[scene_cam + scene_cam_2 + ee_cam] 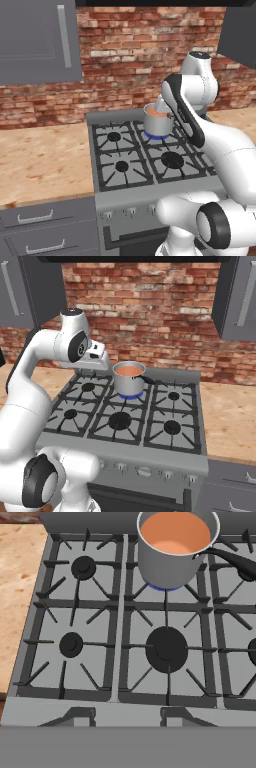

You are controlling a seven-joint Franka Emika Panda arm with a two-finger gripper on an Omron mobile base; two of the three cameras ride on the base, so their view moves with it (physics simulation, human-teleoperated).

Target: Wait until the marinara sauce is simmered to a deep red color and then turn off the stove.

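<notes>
The stove (115, 662) spreads below and ahead of my tool, with wooden counter (17, 587) to its left. On the middle rear burner, ahead of my tool, stands the steel saucepan (170, 567) over a blue flame (161, 588), holding pale orange-red marinara sauce (175, 533). Whether my tool is open or closed, I cannot tell.

A matt brushed look is shown by the wide grey metal stove (75, 712), and its black cast-iron grates (120, 647) appear dull. The small grey steel saucepan (167, 567) is smooth with a soft sheen. The orange-red marinara sauce (175, 532) is seen as an even, matt liquid. The light wooden surface (42, 160) is mottled and grained. Rough red brick forms the wall (150, 301).
</notes>
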